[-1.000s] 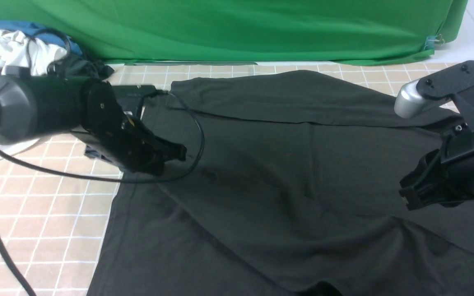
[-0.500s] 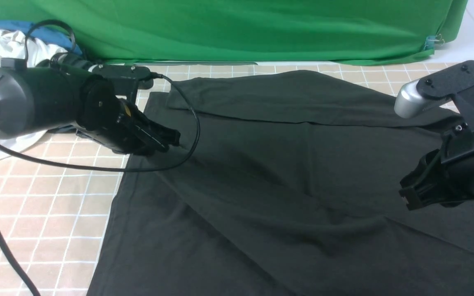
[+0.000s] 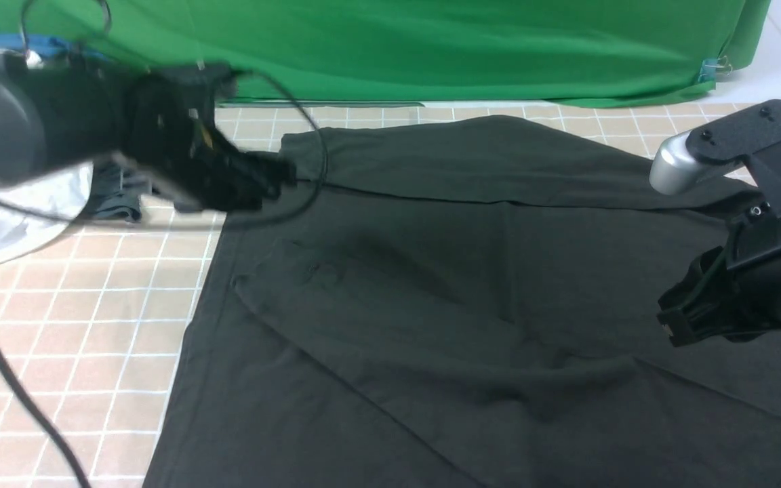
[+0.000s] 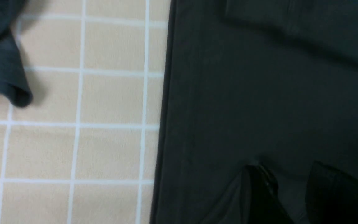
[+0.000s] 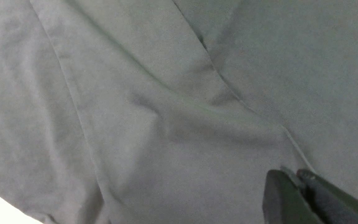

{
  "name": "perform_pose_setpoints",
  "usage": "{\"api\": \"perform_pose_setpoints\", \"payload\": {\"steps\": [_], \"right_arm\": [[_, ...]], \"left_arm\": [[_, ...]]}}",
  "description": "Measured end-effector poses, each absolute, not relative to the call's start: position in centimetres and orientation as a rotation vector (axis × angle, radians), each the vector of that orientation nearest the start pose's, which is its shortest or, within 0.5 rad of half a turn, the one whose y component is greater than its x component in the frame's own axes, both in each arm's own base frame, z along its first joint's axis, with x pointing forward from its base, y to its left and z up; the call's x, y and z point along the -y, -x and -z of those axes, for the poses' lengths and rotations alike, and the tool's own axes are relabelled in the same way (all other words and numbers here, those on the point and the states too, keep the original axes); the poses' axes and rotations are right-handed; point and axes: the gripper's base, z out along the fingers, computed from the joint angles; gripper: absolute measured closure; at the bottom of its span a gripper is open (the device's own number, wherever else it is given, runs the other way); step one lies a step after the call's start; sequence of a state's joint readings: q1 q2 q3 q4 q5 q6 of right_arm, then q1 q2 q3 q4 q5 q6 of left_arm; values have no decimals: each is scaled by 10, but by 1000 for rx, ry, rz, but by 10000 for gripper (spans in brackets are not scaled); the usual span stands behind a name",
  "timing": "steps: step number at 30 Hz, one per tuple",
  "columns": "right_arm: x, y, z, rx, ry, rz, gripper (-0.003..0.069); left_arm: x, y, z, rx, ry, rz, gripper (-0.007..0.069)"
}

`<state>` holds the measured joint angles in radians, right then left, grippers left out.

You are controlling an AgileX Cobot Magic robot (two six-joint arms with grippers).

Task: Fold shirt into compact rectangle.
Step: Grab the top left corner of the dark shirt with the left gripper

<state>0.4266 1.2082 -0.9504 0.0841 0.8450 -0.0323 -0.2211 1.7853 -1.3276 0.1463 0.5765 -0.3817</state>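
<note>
Green backdrop cloth [image 3: 431,47] closes off the far side; in front of it the tiled bench [image 3: 78,325] carries the shirt [image 3: 465,305], which lies flat across the middle and right, with its near part running out of the front view.

Your left end effector [image 3: 258,183] is blurred there, above the shirt's far left corner; the left wrist view shows its fingers [image 4: 259,193] apart, with only flat cloth between them, so it is released and holds nothing.

Your right end effector [image 3: 675,329] hangs over the shirt's right part; its fingertips [image 5: 286,186] look clenched together in the right wrist view, and no cloth is caught in them.

What the coming move turns on: from the left end effector the shirt spreads away to the right and toward you; its straight left edge [image 3: 194,318] runs from far to near just beside that arm, so I judge the left arm the nearer one for that edge. The long axis looks to run left to right; a folded band [image 3: 499,163] lies along the far side, and what seems a sleeve [image 3: 397,339] slants across the body.

Keep clear of the dark grey garment [image 3: 116,203] on bare tiles near the far left corner; it does not touch the shirt.
</note>
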Motion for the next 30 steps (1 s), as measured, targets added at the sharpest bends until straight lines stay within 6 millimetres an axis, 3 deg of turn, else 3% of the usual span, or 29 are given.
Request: {"api": "perform_pose_setpoints", "payload": {"steps": [3, 6, 11, 18, 25, 30], "right_arm": [[-102, -211, -303, -2544, 544, -246, 568], [-102, -211, -303, -2544, 544, -246, 568], [-102, -211, -303, -2544, 544, -246, 568], [-102, -211, -303, -2544, 544, -246, 568], [-102, -211, -303, -2544, 544, -246, 568], [-102, -211, -303, -2544, 544, -246, 560]], "left_arm": [[82, -399, -266, -2472, 126, 119, 414], [90, -428, -275, -2429, 158, 161, 436], [97, -465, -259, -2428, 201, 183, 424], [86, -505, -218, -2447, 266, 170, 265], [76, -518, -177, -2469, 302, 168, 201], [78, -524, -163, -2443, 293, 182, 195]]}}
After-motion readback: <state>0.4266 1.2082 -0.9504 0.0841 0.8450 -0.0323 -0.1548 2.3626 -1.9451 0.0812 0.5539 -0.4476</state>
